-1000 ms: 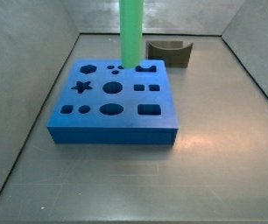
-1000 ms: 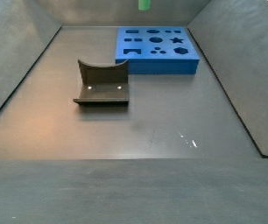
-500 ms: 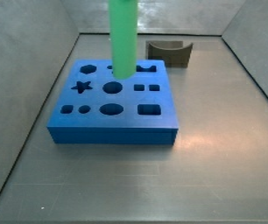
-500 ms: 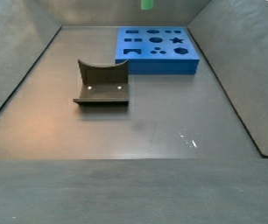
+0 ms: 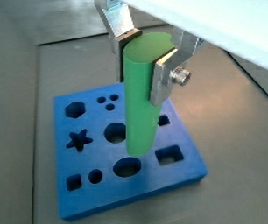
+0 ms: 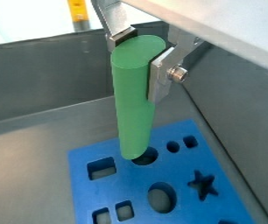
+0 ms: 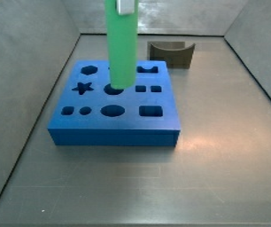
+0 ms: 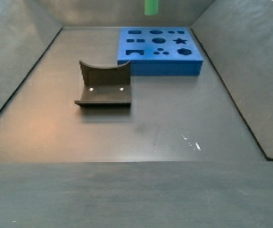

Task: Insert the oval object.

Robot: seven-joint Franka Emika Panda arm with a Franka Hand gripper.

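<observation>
My gripper [image 5: 146, 54] is shut on the top of the oval object [image 5: 140, 114], a long light green rod that hangs upright. It also shows in a wrist view [image 6: 143, 54], holding the rod [image 6: 131, 105]. The rod's lower end is above and near the front oval hole in the blue block [image 5: 113, 188], which also shows in a wrist view [image 6: 236, 210]. In a side view the rod [image 7: 118, 44] overlaps the block's [image 7: 114, 135] middle round hole; it has not entered. Another side view shows only the rod's tip [image 8: 153, 6] above the block [image 8: 163, 67].
A dark olive curved block [image 7: 174, 53] stands behind the blue block near the back wall and shows alone on the floor in a side view [image 8: 103, 85]. Grey walls enclose the floor. The blue block has several differently shaped holes.
The rod has moved forward and down, to above the block near the front oval hole.
</observation>
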